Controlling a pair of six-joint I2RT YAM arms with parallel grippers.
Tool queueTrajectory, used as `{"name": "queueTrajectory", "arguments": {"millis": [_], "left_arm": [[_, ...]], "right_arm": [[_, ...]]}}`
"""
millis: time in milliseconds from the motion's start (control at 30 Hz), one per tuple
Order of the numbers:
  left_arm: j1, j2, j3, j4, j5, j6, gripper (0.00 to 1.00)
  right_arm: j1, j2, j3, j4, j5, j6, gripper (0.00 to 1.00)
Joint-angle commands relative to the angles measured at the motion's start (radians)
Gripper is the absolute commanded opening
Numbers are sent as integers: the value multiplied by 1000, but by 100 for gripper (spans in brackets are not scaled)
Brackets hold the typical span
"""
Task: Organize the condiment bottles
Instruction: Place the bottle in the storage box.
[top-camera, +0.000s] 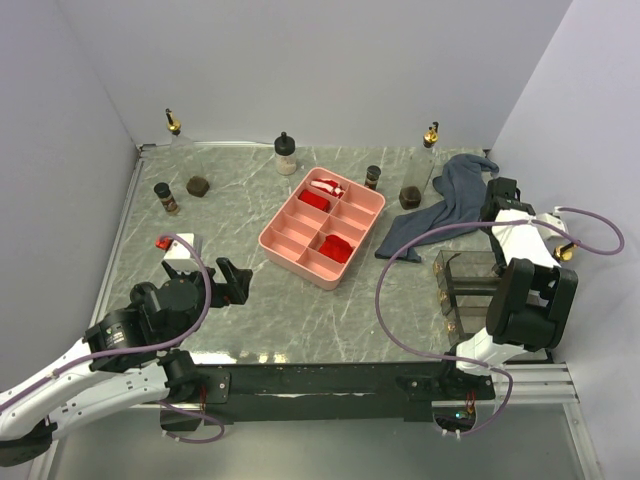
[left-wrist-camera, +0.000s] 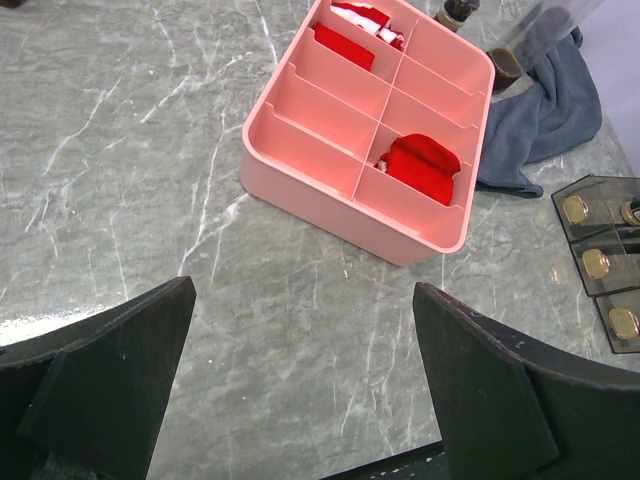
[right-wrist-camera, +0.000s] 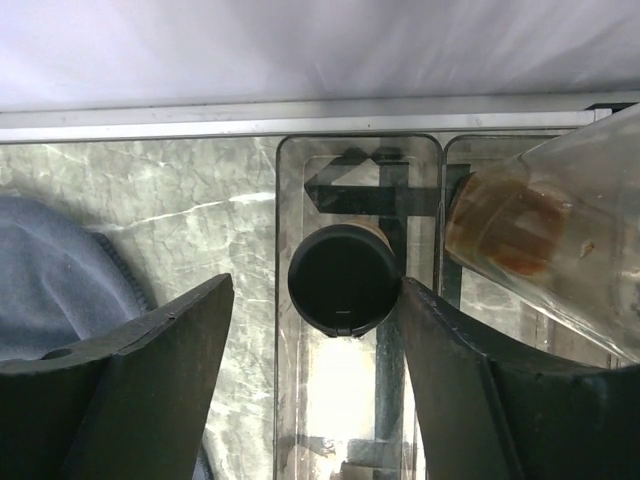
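While right end effector (right-wrist-camera: 315, 290) gapes, black-capped bottle (right-wrist-camera: 343, 278) sits between fingers (right-wrist-camera: 470, 370), perhaps touching.

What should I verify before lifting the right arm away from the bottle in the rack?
1. Right gripper open: ok, jaws stand apart either side of the black-capped bottle.
2. Fingers clear of the cap: cannot tell; one finger sits at its edge.
3. Bottle seated in the clear rack: ok, cap faces straight up.
4. Tall clear bottle in the next compartment: cannot tell clearance; it is close beside that finger.
5. Left gripper open and empty: ok.
6. Loose bottles at the back: not ok, several not yet racked.
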Motion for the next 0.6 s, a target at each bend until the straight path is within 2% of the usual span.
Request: {"name": "queueTrajectory", "arguments": {"millis": [0, 300, 567], "left_arm": [[-4, -6, 5, 5, -14, -14, 97], [-4, -14, 4, 7, -9, -15, 97], [-4, -26, 5, 8, -5, -17, 97]], "right_arm": [[-8, -2, 49, -5, 21, 2, 76], [-8, -4, 104, -19, -5, -70, 75], [-10, 30, 196, -128, -11, -70, 75]]}}
